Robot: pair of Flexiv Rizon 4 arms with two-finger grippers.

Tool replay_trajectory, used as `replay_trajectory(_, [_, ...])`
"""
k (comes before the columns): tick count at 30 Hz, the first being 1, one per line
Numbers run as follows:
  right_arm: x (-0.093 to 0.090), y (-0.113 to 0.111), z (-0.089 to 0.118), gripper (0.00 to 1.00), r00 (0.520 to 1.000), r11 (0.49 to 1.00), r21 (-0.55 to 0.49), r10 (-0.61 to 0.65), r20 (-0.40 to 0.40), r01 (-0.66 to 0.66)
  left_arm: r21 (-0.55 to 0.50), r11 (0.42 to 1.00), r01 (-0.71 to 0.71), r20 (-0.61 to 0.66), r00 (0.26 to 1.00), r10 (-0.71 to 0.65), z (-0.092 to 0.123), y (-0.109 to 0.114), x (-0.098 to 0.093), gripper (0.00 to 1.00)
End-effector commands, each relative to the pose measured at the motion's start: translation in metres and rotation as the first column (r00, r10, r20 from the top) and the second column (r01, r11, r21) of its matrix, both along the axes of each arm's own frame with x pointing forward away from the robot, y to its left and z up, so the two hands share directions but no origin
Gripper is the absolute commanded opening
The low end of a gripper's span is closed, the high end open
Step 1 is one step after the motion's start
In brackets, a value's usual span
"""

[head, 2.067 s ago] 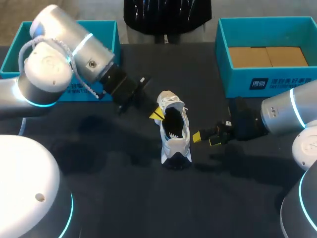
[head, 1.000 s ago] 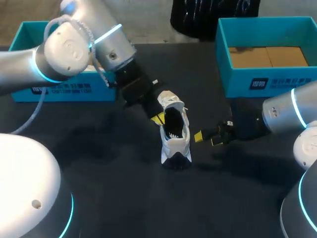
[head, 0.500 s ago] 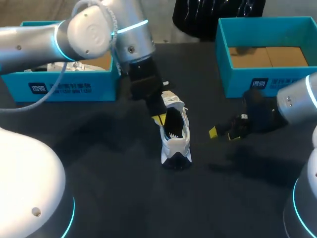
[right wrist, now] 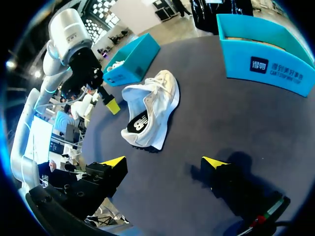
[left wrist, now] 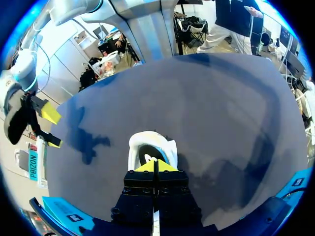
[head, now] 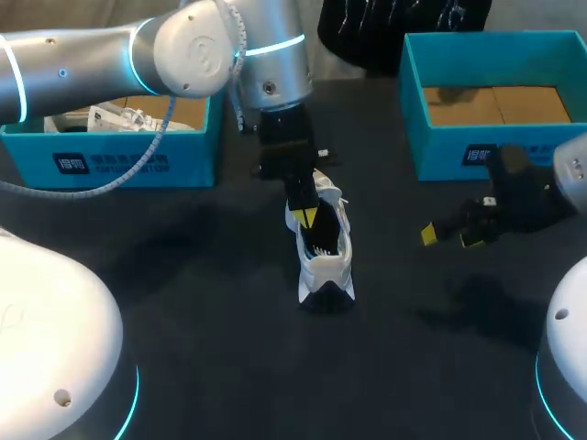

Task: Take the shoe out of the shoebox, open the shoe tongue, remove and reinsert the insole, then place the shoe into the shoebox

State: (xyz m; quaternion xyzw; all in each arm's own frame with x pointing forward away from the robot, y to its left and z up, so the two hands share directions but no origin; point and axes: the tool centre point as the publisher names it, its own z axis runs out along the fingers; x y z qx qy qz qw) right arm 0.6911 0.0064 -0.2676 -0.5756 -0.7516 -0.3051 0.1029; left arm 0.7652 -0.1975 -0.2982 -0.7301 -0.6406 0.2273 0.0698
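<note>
Nearest the robot, a dark table (head: 183,312) takes up most of the head view. A white shoe (head: 326,261) sits near the table's middle, outside both boxes, with one end pointing toward the robot and the other away. Its opening shows a dark inside. In the right wrist view the shoe (right wrist: 157,96) leans with its opening turned toward that camera.

The left arm comes in from the far left and bends down over the shoe. The left gripper (head: 304,217) is over the shoe's far end, at its opening. In the left wrist view the left gripper (left wrist: 154,166) has its two yellow tips pressed together, and nothing is visible between them. The shoe's white rim (left wrist: 135,147) is directly ahead of them.

To the right, well apart from the shoe, the right gripper (head: 449,236) hangs above the table. Its fingers are spread wide and hold nothing, as the right wrist view (right wrist: 165,162) confirms.

Farther back, two teal boxes stand at the table's far side. The left shoebox (head: 128,165) holds another white shoe. The right shoebox (head: 495,151) shows only a brown cardboard floor.
</note>
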Motion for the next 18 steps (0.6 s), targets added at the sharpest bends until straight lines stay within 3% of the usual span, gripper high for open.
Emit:
replay_trajectory(1, [-0.015,-0.02,0.023,1.0,1.0,1.0,-0.009,-0.021,0.014,0.021,0.021,1.0,0.008,0.015,1.0,-0.008,0.001,-0.002,0.001,0.0])
replay_trajectory(18, [-0.027,-0.028,0.041,1.0,0.996,0.997,-0.018,-0.069,0.049,0.07,0.08,0.996,0.041,0.079,0.996,-0.048,-0.016,0.0,0.0,0.0])
